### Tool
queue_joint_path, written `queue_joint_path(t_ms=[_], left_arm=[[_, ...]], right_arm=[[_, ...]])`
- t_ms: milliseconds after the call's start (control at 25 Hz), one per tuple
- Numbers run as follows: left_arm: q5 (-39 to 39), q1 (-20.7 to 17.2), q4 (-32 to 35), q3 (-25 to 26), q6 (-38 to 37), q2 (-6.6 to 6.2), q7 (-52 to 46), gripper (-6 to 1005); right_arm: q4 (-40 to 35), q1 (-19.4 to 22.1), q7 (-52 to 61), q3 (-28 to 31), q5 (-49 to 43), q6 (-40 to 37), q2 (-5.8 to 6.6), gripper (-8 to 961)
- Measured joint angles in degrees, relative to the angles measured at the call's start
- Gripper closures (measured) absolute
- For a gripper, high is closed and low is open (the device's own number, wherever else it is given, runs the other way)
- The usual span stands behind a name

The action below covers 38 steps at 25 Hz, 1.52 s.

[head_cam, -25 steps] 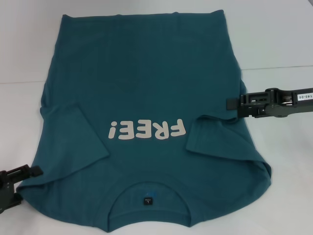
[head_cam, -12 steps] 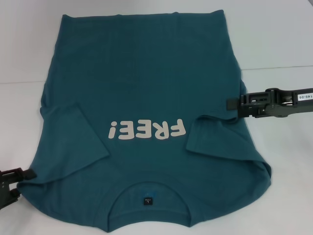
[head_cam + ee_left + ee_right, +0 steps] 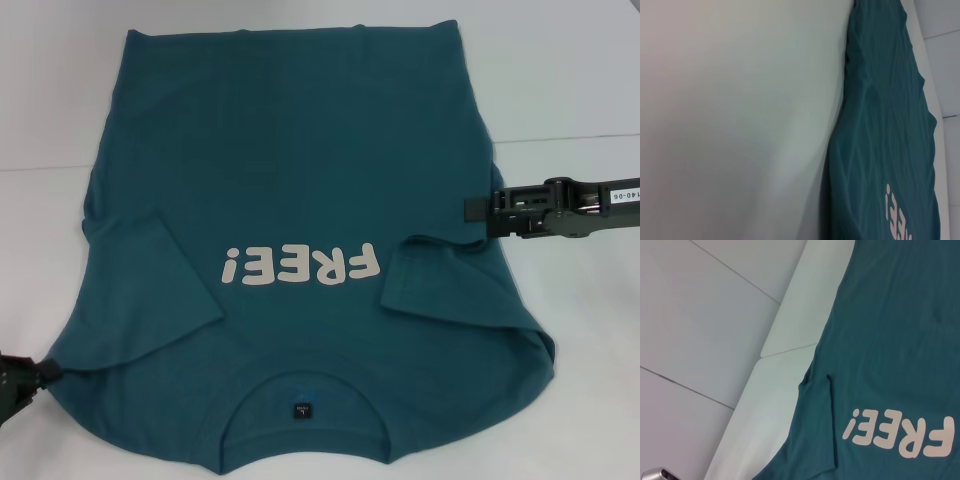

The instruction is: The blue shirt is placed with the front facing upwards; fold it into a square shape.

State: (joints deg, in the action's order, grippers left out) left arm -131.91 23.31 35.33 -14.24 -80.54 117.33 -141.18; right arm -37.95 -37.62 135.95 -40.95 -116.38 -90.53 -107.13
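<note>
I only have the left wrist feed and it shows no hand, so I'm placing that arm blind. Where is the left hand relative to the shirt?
Observer: In the head view, the left hand is at the near left corner of the blue shirt, at its shoulder edge. I cannot tell whether it grips the cloth.
Operator: And the other arm?
Observer: The right hand is at the shirt's right edge, just beyond the sleeve on that side.
Operator: Are the sleeves folded in?
Observer: Yes, both lie folded inward over the front. The collar is at the end nearest the robot.
</note>
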Motion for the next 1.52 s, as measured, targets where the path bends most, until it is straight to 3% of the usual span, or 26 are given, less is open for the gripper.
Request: queue_joint_path(t_ms=[400,720,1240,1520], left_arm=[[0.3,-0.2,0.0,0.1,-0.9,0.00,0.9,1000],[1.2,-1.0,-0.4,5.4,-4.2,-0.50,3.4,1000],[2.7,-0.3,-2.3,5.2,-6.3,-0.88,6.2,1000],[2.8,-0.2,-3.0,5.1,-7.5,-0.99,7.8,1000]], right_arm=[[0.4,0.2,-0.2,0.1,0.0,0.0,0.00,179],[0.5,0.2,-0.3,0.2,0.0,0.0,0.00,181],[0.5,0.5,-0.6,0.3,-0.1,0.0,0.00,185],[0.0,1.7,-0.6,0.5,-0.1,-0.6,0.91,188]])
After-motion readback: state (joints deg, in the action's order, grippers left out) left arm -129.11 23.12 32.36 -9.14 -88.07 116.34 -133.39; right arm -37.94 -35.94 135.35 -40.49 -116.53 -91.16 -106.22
